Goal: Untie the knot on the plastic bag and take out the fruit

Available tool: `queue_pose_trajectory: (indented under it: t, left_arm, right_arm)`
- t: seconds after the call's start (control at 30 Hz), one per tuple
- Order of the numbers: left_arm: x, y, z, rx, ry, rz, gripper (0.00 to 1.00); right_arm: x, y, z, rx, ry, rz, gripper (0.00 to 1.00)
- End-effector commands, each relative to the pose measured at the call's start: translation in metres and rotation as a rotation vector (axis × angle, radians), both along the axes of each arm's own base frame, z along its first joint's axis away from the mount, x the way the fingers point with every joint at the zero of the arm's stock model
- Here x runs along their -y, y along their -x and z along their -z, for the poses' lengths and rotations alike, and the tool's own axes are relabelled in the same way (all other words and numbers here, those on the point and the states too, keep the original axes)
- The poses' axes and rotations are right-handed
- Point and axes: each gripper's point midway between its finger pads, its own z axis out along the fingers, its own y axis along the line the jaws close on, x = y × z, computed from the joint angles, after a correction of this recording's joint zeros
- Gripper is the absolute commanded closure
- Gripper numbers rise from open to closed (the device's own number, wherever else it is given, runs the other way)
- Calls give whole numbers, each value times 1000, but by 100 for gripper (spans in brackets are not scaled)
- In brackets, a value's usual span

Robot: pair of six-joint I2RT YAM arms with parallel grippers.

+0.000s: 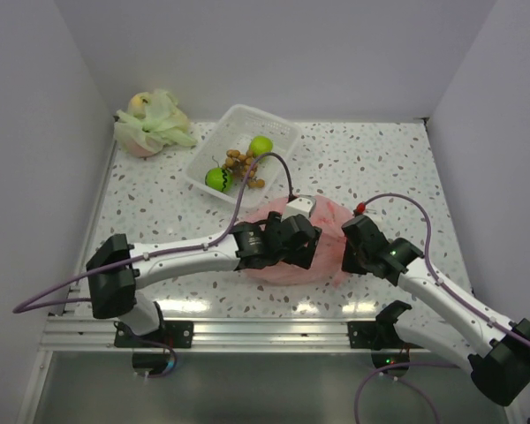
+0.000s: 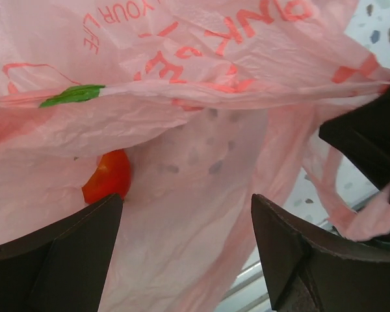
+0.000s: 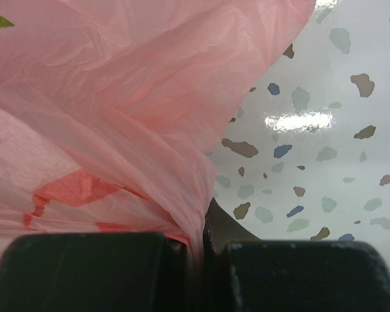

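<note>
The pink plastic bag [image 1: 322,231] lies crumpled mid-table between both grippers. My left gripper [image 1: 302,237] is open over its left side; in the left wrist view [image 2: 187,208] the bag's thin film [image 2: 201,130] lies between the spread fingers, and a red fruit [image 2: 108,175] shows inside, beside the left finger. My right gripper [image 1: 355,249] is shut on a gathered fold of the bag [image 3: 149,130] at its right edge, as the right wrist view [image 3: 201,237] shows. I cannot make out the knot. Two green fruits [image 1: 261,145] [image 1: 216,179] and brown berries [image 1: 241,163] lie in the white basket [image 1: 283,125].
A pale green bag [image 1: 152,124] with fruit sits at the back left corner. The white basket stands behind the pink bag. White walls close in the left, back and right. A metal rail [image 1: 247,331] runs along the near edge.
</note>
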Motion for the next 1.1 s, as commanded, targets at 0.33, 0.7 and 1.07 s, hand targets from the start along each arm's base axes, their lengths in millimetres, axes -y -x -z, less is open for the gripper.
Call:
queue_pose_trajectory:
  t: [0.33,0.7,1.07]
  left_arm:
    - [22,-96,38,153,-19,-198,6]
    - [28,-133,63,223,-27,-254,2]
    - [34,-142,67,292,4,-239,39]
  right_arm:
    - [-14,-1,-6,27,-88,-20,100]
    - [-22,3,0,15,-121,-68,99]
    - [-18,2,-2,24,-102,-61,100]
